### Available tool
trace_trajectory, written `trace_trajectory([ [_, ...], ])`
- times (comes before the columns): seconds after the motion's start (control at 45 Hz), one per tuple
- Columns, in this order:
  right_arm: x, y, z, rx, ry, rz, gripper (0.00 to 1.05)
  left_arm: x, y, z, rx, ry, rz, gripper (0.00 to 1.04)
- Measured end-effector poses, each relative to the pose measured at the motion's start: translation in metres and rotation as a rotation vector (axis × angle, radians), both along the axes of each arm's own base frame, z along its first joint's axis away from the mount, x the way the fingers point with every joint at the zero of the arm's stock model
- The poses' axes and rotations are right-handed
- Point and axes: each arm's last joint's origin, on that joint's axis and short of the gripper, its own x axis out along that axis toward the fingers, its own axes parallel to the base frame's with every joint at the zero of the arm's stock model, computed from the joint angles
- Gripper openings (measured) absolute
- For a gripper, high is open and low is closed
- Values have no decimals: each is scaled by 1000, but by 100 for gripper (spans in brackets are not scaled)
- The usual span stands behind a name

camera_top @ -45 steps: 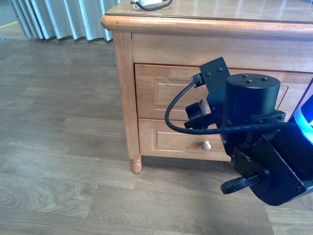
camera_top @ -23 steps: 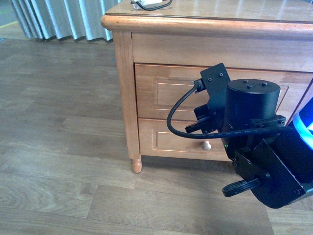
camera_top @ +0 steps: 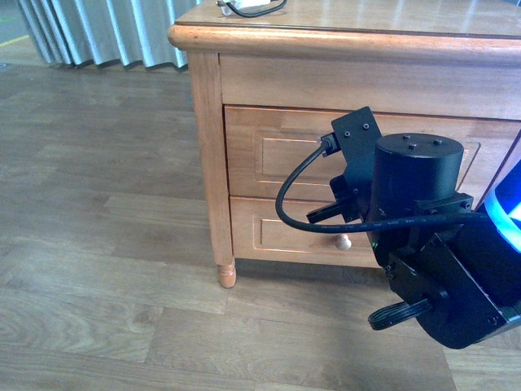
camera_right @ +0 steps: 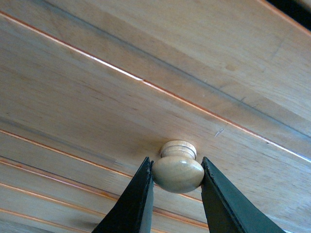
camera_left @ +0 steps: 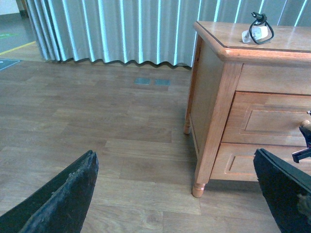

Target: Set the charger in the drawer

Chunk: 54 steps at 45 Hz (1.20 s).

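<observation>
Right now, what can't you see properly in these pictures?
- Front view: the upper light-brown wooden drawer's round pale knob is hidden behind the black right arm.
- Every view: the drawer is shut, so its inside is hidden.
- Front view: the white charger with black cable is cut off by the top edge.

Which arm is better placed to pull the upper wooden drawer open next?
Right. The right gripper is shut on the round pale wooden knob of the light-brown wooden drawer; the left gripper hangs open, well apart from the wooden cabinet.
</observation>
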Motion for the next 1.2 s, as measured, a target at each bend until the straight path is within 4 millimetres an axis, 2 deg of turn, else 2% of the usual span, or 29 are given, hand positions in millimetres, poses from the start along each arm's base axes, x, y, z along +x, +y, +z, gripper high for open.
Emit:
trace_trajectory([
  [0.422,-1,1,-1,1,3,5,23,0,0,0,0,0,0,99],
  [0.666,-8,-7,0,22,22,33,23,0,0,0,0,0,0,99],
  [1.199,-84,-35,15,93,131,147,23,0,0,0,0,0,0,99],
])
